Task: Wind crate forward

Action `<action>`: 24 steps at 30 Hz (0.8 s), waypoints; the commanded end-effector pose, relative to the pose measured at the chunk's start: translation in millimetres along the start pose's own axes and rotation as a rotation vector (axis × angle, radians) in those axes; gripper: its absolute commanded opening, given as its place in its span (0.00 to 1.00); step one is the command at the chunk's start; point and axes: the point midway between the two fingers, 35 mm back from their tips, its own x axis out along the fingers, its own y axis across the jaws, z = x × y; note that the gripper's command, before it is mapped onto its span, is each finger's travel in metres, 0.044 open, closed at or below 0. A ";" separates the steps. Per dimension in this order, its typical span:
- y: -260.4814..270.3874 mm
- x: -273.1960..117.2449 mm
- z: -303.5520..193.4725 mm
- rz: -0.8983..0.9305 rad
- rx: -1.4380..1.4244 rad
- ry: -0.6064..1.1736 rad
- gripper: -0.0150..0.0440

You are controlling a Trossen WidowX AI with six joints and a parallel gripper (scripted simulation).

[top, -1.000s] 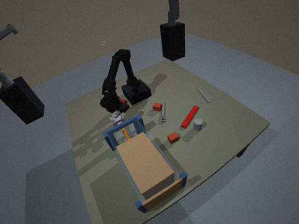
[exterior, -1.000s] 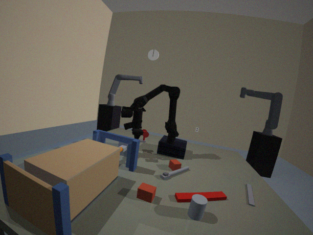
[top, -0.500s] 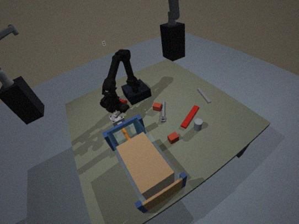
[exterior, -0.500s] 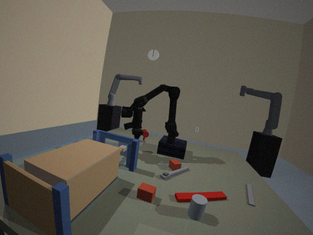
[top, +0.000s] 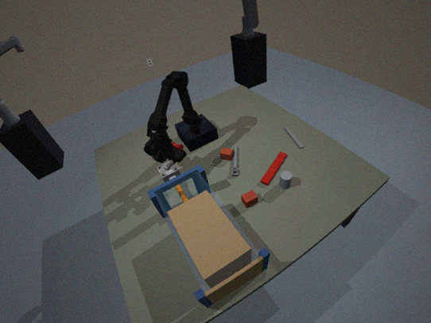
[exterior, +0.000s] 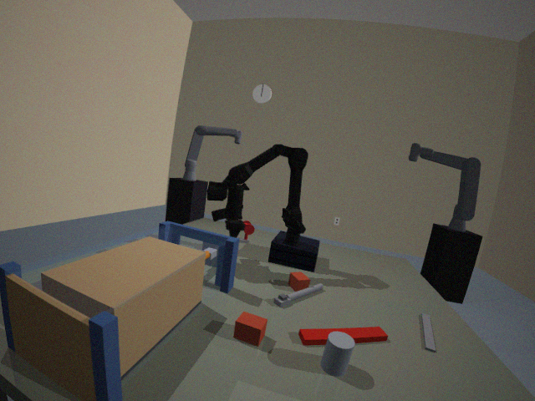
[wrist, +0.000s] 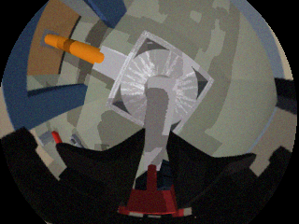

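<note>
The tan crate [top: 208, 231] [exterior: 160, 289] [wrist: 42, 65] sits flat in the cubby, with a gap between its front and the blue frame [top: 176, 178] [exterior: 198, 233] [wrist: 56, 95]. An orange strap piece [top: 180, 192] [wrist: 75, 48] runs from the crate's front toward the winch [top: 171, 175] [wrist: 135, 89]. The grey handle [wrist: 157, 112] stands over the winch's centre; its key end is hidden by its own arm. My gripper [top: 172, 162] [exterior: 233, 235] [wrist: 156, 133] is shut on the handle, above the winch.
Two orange-red blocks [top: 226, 153] [top: 250, 198], a grey tool [top: 235, 160] [exterior: 302, 293], a red bar [top: 273, 168], a grey cylinder [top: 285, 180] and a thin grey bar [top: 293, 137] lie or stand beside the cubby. A red disc [exterior: 247, 227] stands behind the gripper.
</note>
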 end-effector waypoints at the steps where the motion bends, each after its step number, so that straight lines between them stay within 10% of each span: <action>1: 1.2 3.9 0.7 0.004 0.028 0.003 0.25; 24: -2.4 4.1 0.5 -0.001 -0.035 0.001 0.25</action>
